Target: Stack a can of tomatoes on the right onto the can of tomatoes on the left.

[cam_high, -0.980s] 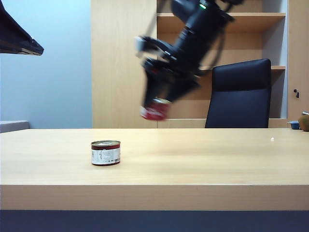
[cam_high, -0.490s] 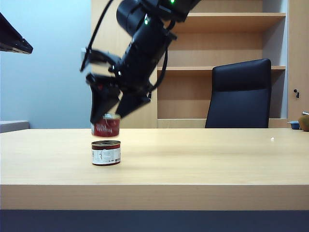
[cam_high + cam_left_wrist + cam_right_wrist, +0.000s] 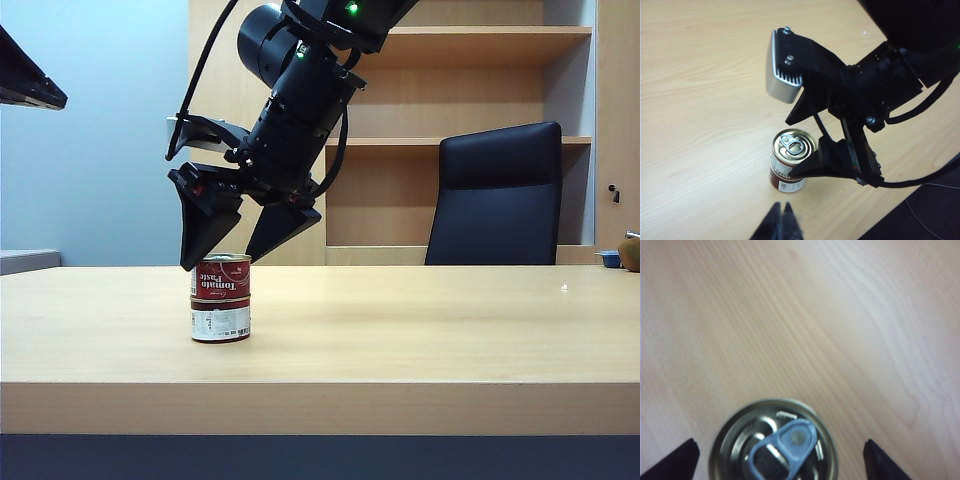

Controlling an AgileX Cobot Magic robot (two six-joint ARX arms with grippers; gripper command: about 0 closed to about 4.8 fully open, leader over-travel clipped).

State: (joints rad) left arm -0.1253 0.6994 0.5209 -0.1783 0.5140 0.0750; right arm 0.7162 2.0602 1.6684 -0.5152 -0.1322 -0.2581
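Right gripper (image 3: 228, 257) spread over stacked cans (image 3: 220, 298)

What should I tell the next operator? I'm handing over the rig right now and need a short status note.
Right gripper: open, jaws either side of the upper tomato can, not gripping.
Left gripper: shut, holding nothing, raised away from the stack.
Upper tomato can sits on the lower tomato can on the table.
Done: stacking.
Left: lift the right arm away.

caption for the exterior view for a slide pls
Right gripper open just above the tomato paste can, now stacked on the lower can on the wooden table.
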